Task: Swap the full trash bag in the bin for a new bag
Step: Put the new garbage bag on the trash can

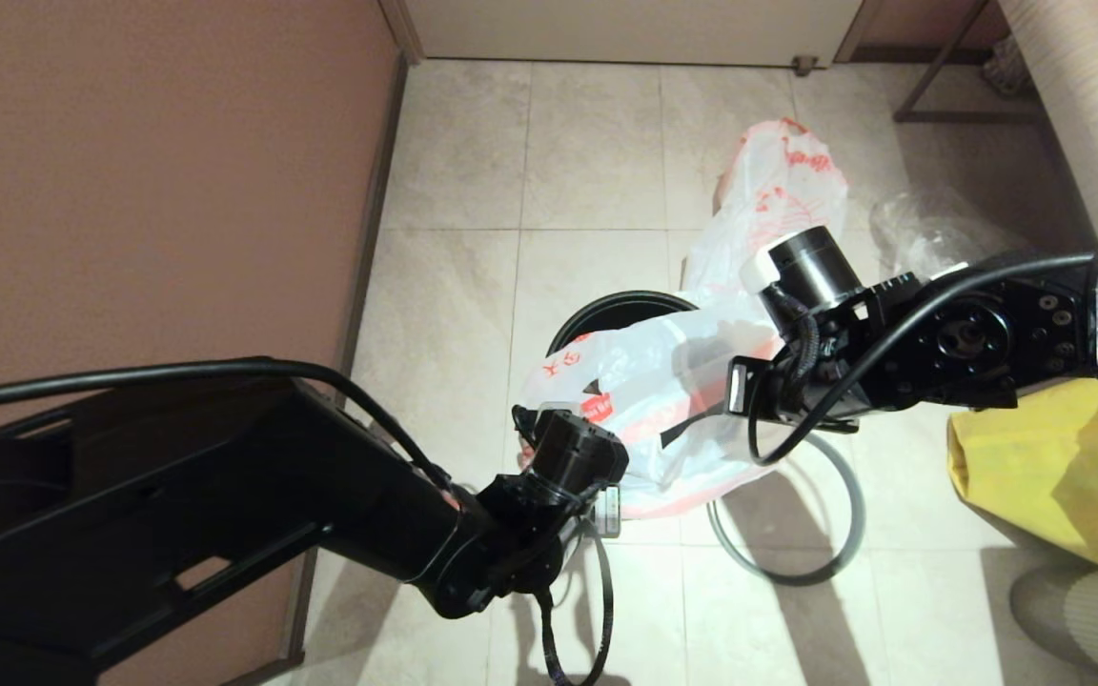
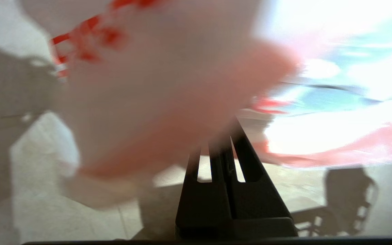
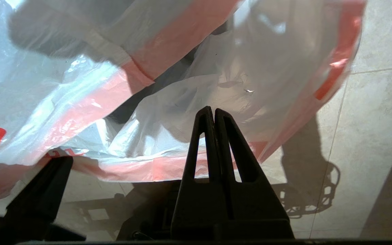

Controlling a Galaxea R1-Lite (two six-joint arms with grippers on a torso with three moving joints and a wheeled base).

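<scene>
The new bag [image 1: 649, 381], limp white film with red characters and a pink band, hangs stretched over the black bin [image 1: 606, 310], hiding most of its mouth. My left gripper [image 1: 528, 424] is shut on the bag's near-left edge; in the left wrist view its fingers [image 2: 221, 160] are pressed together with the tips lost in the film [image 2: 168, 102]. My right gripper [image 1: 682, 431] is shut on the bag's right side, its closed tips [image 3: 212, 110] against the film [image 3: 168, 143]. The full trash bag [image 1: 782, 176] stands on the floor behind the bin. The grey ring [image 1: 840, 514] lies flat on the tiles, near right of the bin.
A brown wall [image 1: 149, 191] runs close along the left. A clear crumpled bag [image 1: 930, 229] lies right of the full bag. A yellow fabric bag [image 1: 1054, 467] sits at the right edge. A metal frame leg [image 1: 940, 76] stands at the back right.
</scene>
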